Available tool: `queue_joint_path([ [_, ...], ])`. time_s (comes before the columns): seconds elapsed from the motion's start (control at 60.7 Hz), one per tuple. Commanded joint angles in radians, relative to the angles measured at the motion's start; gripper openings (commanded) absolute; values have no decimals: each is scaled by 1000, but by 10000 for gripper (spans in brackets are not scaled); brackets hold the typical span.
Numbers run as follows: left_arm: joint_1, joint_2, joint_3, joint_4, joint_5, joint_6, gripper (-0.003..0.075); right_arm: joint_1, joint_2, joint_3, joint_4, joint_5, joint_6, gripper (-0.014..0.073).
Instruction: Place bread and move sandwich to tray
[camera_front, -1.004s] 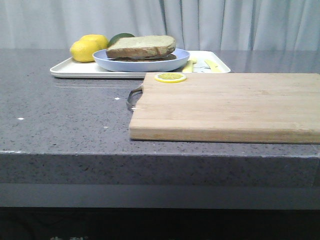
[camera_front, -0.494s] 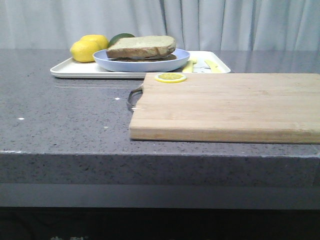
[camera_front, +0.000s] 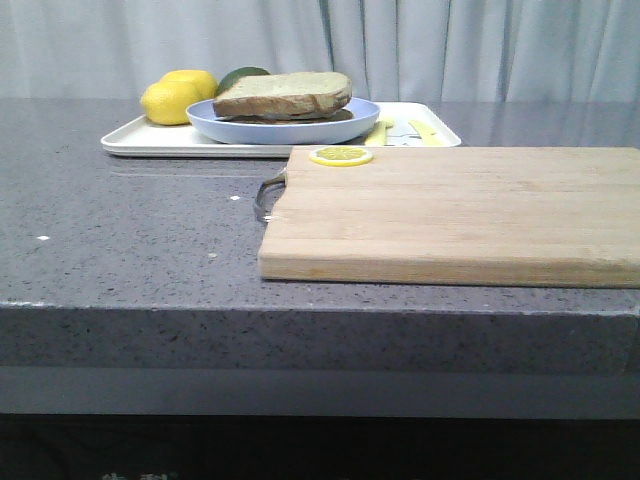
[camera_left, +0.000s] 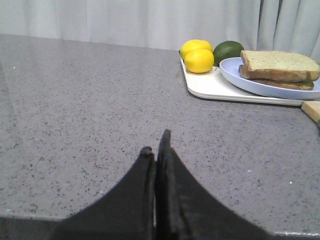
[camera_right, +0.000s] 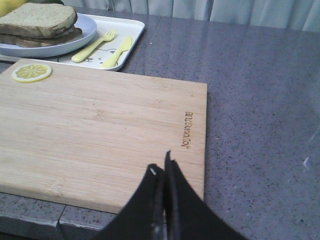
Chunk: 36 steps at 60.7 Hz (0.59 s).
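The bread (camera_front: 285, 91) lies on top of the sandwich on the pale blue plate (camera_front: 300, 130), which stands on the white tray (camera_front: 150, 140) at the back left of the counter. The egg is hidden. The sandwich also shows in the left wrist view (camera_left: 277, 70) and the right wrist view (camera_right: 37, 22). My left gripper (camera_left: 156, 145) is shut and empty, low over the bare counter, well short of the tray (camera_left: 215, 87). My right gripper (camera_right: 161, 167) is shut and empty over the near right corner of the wooden cutting board (camera_right: 100, 125). Neither gripper shows in the front view.
Two lemons (camera_front: 180, 95) and an avocado (camera_front: 243, 74) sit on the tray behind the plate. A yellow fork (camera_right: 92, 45) and knife (camera_right: 117, 51) lie on the tray's right end. A lemon slice (camera_front: 341, 155) lies on the board's far left corner. The board has a metal handle (camera_front: 267, 193).
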Motion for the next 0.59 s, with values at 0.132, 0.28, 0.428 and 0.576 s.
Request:
queue_joint_path([
  [0.132,1,-24,115,-44,-268,-32,-19,-1,7,-24,5,-74,-9,-77],
  [0.28,1,-24,113,-51,-239,-32,-19,-1,7,-24,5,-74,-9,-77],
  [0.428,1,-24,113,-51,-239,-32,-19,-1,7,-24,5,-74,-9,-77],
  [0.576,1,-24,113,-51,-239,-32,-19,-1,7,-24,5,-74,-9,-77],
])
